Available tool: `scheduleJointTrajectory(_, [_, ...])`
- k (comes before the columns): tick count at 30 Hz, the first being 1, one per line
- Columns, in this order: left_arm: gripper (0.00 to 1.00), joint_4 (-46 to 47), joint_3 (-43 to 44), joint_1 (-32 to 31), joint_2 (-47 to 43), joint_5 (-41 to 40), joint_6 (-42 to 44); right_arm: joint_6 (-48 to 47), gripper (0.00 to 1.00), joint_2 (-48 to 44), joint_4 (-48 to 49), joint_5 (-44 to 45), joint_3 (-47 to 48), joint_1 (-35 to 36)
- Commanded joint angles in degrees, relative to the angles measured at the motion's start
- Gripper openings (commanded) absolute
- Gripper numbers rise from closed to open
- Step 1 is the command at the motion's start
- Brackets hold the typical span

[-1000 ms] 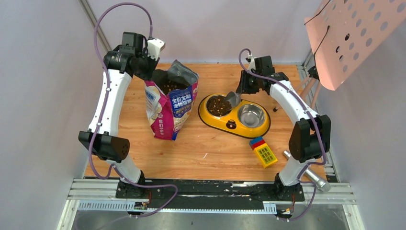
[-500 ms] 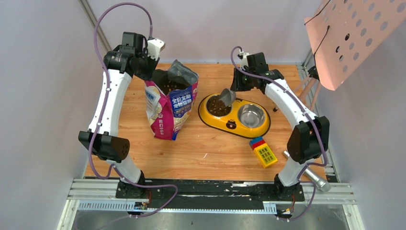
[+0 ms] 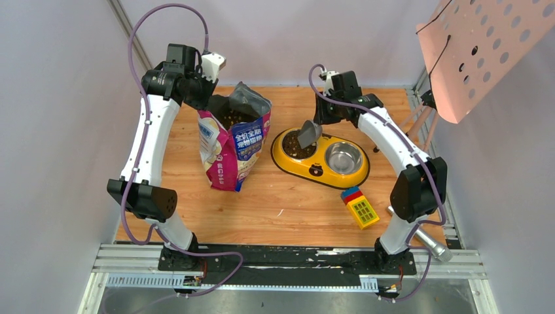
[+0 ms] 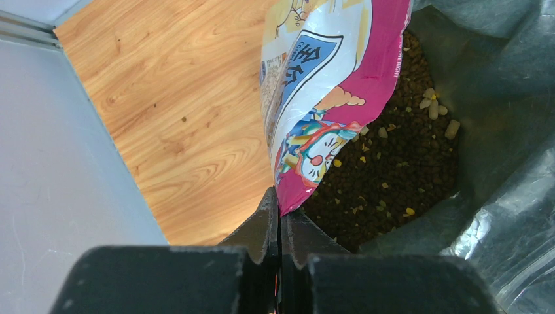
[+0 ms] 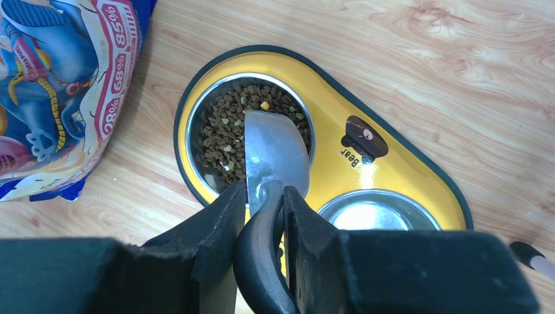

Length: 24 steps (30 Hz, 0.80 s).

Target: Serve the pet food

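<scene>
The pet food, dark brown kibble, fills the left bowl (image 3: 291,146) (image 5: 222,134) of the yellow double feeder (image 3: 315,171) (image 5: 330,127). More kibble (image 4: 393,163) lies inside the open blue-and-magenta bag (image 3: 233,149) (image 4: 327,72). My left gripper (image 3: 208,97) (image 4: 280,208) is shut on the bag's pink rim and holds it upright. My right gripper (image 3: 322,116) (image 5: 265,196) is shut on the black handle of the grey metal scoop (image 3: 308,134) (image 5: 276,154). The scoop hangs tipped, mouth down, just over the filled bowl.
The feeder's right steel bowl (image 3: 343,157) (image 5: 376,212) holds nothing. A toy of coloured blocks (image 3: 360,207) lies near the front right, a silver cylinder (image 3: 424,237) by the right arm's base. A pink perforated panel (image 3: 484,46) overhangs the far right corner.
My right arm has swung left and the scoop has tipped steeper over the left bowl. The left arm and the bag have not moved.
</scene>
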Motion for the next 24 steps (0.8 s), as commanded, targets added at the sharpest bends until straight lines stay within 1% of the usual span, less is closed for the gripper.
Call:
scheduleJointTrajectory(1, [0.00, 7.4, 3.9, 0.5, -6.4, 1.4, 0.3, -2.5, 0.00, -4.7, 1.6, 1.5, 2.2, 0.0])
scheduleJointTrajectory(6, [0.00, 7.5, 4.0, 0.5, -6.1, 2.5, -0.4, -4.3, 0.00, -8.3, 0.4, -4.7, 7.2, 0.0])
scheduleJointTrajectory(8, [0.00, 7.6, 4.2, 0.5, -5.8, 3.9, -1.4, -3.8, 0.00, -8.7, 0.3, -7.6, 12.0, 0.0])
scheduleJointTrajectory(12, [0.00, 8.2, 4.3, 0.5, -4.8, 6.7, -4.4, -0.5, 0.00, -6.3, 0.2, -11.4, 22.1, 0.0])
scheduleJointTrajectory(17, [0.00, 12.1, 3.2, 0.5, -5.0, 8.7, -9.6, 1.7, 0.00, -2.8, 0.3, -11.8, 31.7, 1.7])
scheduleJointTrajectory(21, [0.00, 15.0, 2.2, 0.3, -5.0, 10.2, -13.7, 4.0, 0.00, -2.8, 3.1, -17.7, 34.0, 2.9])
scheduleJointTrajectory(24, [0.00, 15.3, 2.6, -0.4, -4.0, 11.9, -15.7, 3.0, 0.00, -2.8, 3.7, -21.4, 33.7, 5.2])
